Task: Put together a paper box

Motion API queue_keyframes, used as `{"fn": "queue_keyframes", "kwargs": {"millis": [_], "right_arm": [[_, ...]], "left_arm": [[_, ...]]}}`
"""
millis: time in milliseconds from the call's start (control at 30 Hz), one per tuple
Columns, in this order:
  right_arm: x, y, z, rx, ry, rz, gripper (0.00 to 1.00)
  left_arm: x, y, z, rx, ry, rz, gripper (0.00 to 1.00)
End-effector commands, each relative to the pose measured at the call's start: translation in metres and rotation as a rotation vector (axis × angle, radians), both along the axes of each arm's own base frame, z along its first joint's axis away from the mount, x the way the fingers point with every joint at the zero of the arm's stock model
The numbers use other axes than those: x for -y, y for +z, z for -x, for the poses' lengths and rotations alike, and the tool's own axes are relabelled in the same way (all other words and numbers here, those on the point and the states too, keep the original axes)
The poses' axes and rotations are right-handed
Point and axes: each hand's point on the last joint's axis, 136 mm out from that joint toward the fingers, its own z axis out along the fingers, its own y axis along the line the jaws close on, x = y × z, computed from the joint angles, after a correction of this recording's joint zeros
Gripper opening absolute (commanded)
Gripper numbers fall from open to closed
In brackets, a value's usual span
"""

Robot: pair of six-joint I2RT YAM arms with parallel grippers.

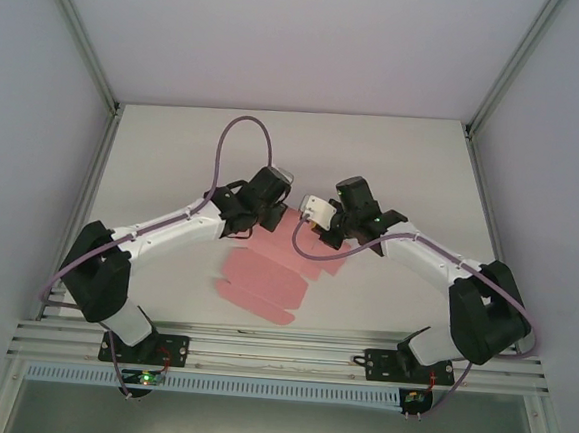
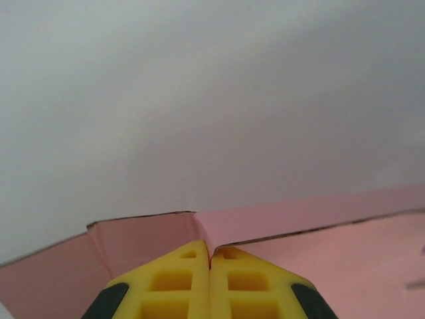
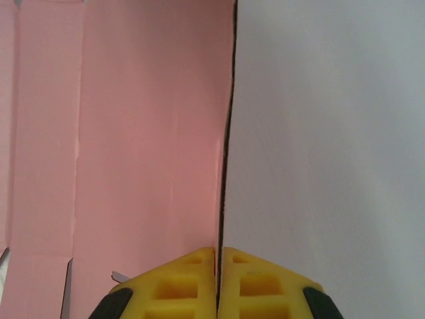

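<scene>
The paper box [image 1: 263, 273] lies as a pink die-cut sheet, its far part held up off the white table [image 1: 404, 165], between the two arms and nearer their bases than the far edge. The left gripper [image 2: 211, 258] is closed, with a raised flap pinched at a crease between its yellow fingertips. The right gripper [image 3: 218, 258] is likewise closed. The sheet's straight edge runs into the seam of its jaws, so it appears to be gripped there, though the contact itself is hidden. A fold is judged to be the step in hand. The flap should be swung about its scored line while the other side is held steady, without pulling along the sheet, lest the card tear or slip. Open table is left beyond and to both sides. The near rail [image 1: 279, 351] lies close to the sheet, and the wrists are crowded together, so sweeps should be kept small.
</scene>
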Motion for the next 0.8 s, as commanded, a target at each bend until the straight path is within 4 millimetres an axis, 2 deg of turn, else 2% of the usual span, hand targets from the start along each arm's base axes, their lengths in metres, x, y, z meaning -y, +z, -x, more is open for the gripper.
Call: {"fn": "queue_keyframes", "kwargs": {"millis": [0,167,400,600,767], "right_arm": [[-0.026,0.052,0.002,0.072,0.041,-0.175,0.0],[-0.029,0.057,0.006,0.045,0.022,-0.221,0.0],[-0.031,0.062,0.008,0.062,0.016,-0.256,0.0],[-0.036,0.072,0.013,0.031,0.025,-0.314,0.0],[-0.037,0.078,0.021,0.007,0.063,-0.348,0.0]], "left_arm": [[0.009,0.01,-0.016,0.069,0.183,0.19,0.01],[0.023,0.024,-0.021,0.104,0.263,0.458,0.01],[0.037,0.038,-0.018,0.092,0.264,0.65,0.01],[0.041,0.048,-0.014,0.093,0.254,0.747,0.06],[0.036,0.047,-0.014,0.103,0.266,0.737,0.09]]}}
